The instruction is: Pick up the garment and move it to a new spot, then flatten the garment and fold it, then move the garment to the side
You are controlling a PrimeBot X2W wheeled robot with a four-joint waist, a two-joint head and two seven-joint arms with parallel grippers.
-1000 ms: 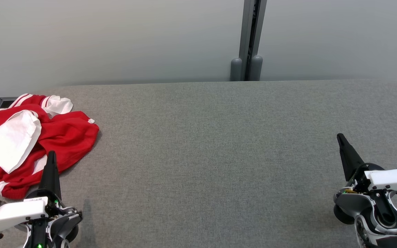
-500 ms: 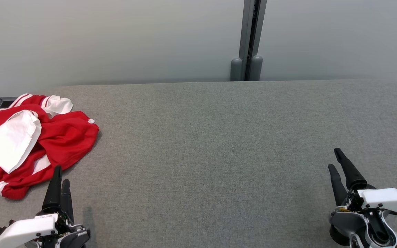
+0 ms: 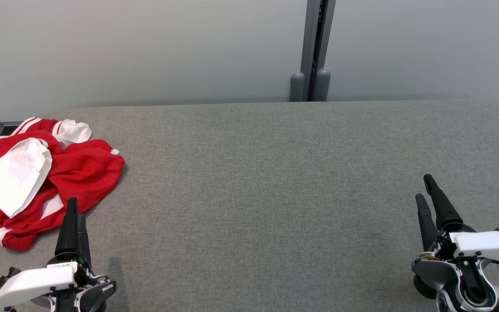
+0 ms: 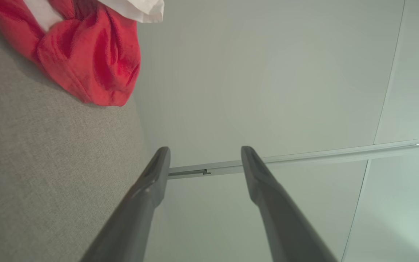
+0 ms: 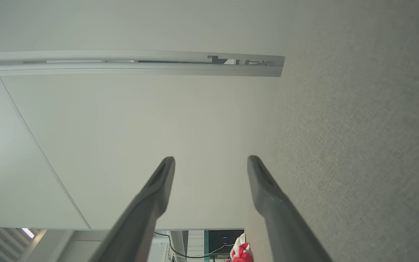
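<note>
None of the three stages is done yet: the red-and-white garment (image 3: 37,173) lies crumpled at nine o'clock on the grey counter (image 3: 275,195). Left claw (image 3: 76,209), fingers spread and empty, sits at seven o'clock just beside it; right claw (image 3: 422,187), spread too, hovers at four o'clock, well apart.

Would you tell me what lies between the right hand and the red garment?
Nothing but bare grey tabletop separates the right hand from the garment, as the head view shows.
</note>
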